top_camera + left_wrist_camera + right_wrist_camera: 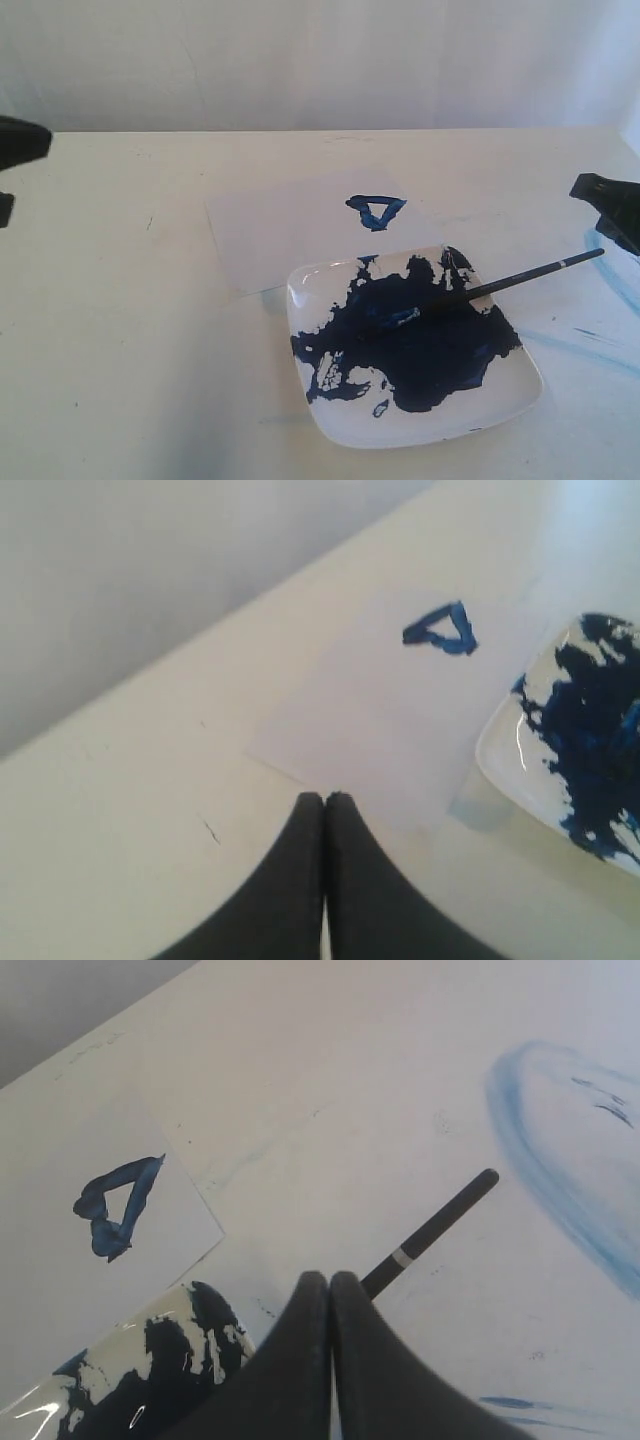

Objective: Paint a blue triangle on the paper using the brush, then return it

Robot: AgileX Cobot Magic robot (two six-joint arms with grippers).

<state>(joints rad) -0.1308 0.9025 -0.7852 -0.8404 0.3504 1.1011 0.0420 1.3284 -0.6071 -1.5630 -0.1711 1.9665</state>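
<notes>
I see the blue triangle painted on the paper, centre frame; the brush rests across the plate, lower right. My left claw and right claw are closed, empty. I judge it finished.

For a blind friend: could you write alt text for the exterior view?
A black-handled brush rests across a white square plate pooled with dark-blue paint. Behind it, a sheet of paper bears a small blue triangle. The left gripper and right gripper sit empty at the side edges.
</notes>
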